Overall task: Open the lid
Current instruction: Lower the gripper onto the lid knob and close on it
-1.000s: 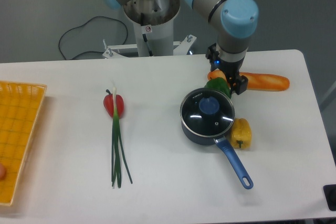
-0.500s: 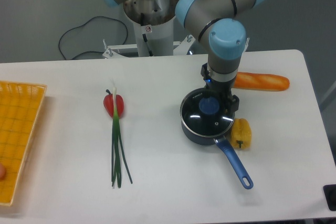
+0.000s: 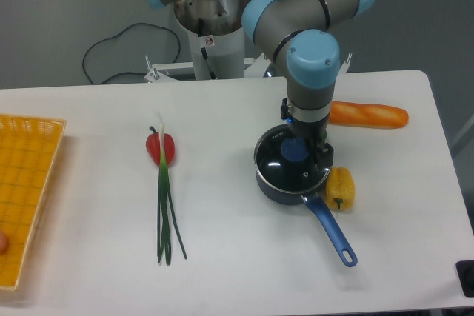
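Observation:
The lid [image 3: 285,169], a round clear glass disc with a metal rim and a blue centre knob [image 3: 293,151], rests on the dark blue saucepan [image 3: 275,190], whose long handle [image 3: 332,234] points to the front right. My gripper [image 3: 305,147] hangs straight down over the lid, at the knob's right side. Its fingers are mostly hidden by the wrist, but they are open and do not grip the knob.
A yellow pepper [image 3: 341,188] lies against the pan's right side. A bread loaf [image 3: 368,115] lies behind the arm. A red pepper [image 3: 161,146] and a green onion [image 3: 165,209] lie at centre left. A yellow basket [image 3: 22,190] stands at the left edge.
The gripper has moved left and forward from behind the pan to over the lid's knob, hiding the green pepper behind the pan. The lid and pan have not moved.

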You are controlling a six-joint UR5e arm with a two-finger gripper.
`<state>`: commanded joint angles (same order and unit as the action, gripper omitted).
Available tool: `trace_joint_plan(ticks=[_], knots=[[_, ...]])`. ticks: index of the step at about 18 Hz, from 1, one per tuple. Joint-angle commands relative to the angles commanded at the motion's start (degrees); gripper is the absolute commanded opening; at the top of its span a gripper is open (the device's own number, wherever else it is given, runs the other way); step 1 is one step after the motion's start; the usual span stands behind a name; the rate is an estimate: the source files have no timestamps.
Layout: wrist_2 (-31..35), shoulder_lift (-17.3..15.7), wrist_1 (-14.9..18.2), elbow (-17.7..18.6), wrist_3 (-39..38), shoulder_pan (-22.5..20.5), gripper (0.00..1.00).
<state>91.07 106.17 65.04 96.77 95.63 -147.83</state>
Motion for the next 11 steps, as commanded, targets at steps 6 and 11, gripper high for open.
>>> trace_joint_plan(ticks=[6,11], knots=[[-3.4,0.0,0.4,0.5,0.0,-0.5,1.0],[-3.4,0.1,0.4,1.1,0.5,-1.2,1.0]])
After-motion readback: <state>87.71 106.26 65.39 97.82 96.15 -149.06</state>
